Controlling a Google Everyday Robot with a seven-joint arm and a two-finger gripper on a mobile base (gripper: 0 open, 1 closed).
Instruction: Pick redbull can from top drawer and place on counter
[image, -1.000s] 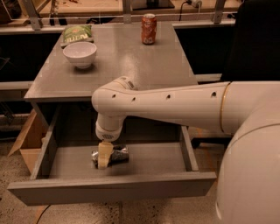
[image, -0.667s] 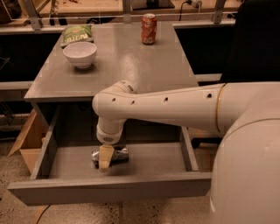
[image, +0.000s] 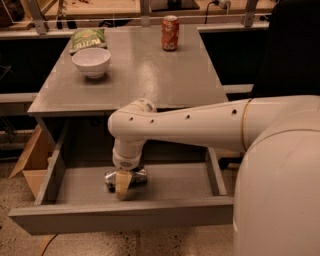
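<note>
The redbull can (image: 139, 176) lies on its side on the floor of the open top drawer (image: 170, 187), silver and crinkly, near the middle front. My gripper (image: 123, 182) reaches straight down into the drawer and sits right over the can's middle, hiding part of it. The can rests on the drawer floor. The counter (image: 150, 75) is the grey tabletop above the drawer.
On the counter stand a white bowl (image: 91, 61) at the back left, a green snack bag (image: 88, 38) behind it, and an orange-red soda can (image: 170, 33) at the back. A cardboard box (image: 31, 165) sits on the floor left of the drawer.
My gripper has sunk slightly lower over the can. The can has not moved.
</note>
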